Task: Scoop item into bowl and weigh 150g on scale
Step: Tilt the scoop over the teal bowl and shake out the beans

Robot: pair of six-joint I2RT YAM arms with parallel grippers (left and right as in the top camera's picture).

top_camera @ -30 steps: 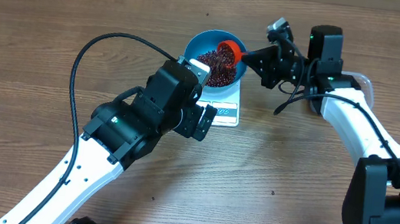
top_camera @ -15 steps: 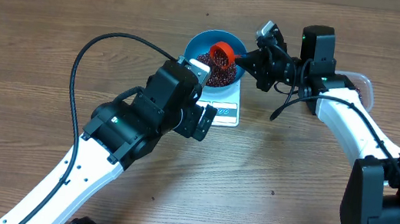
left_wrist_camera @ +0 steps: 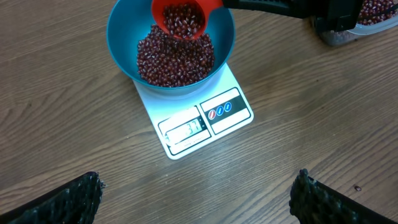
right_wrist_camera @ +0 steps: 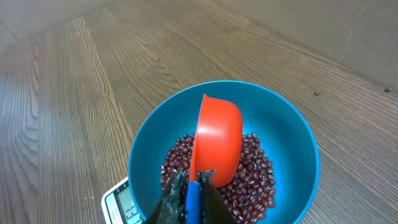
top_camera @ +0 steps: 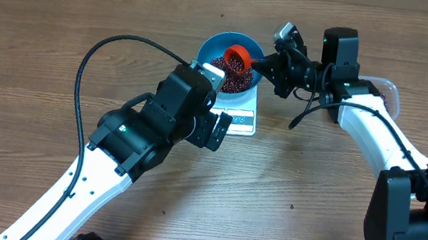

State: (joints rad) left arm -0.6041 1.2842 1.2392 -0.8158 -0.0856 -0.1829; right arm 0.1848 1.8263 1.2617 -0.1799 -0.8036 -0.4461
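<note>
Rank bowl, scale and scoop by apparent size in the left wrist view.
1-2. bowl and scale: about alike; the bowl hides part of the scale, so unranked.
3. scoop: smallest, though nearer the camera.

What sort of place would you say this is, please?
Likely a robotics lab bench: a wood-grain table, a left arm and right arm, a kitchen scale under a blue bowl.
</note>
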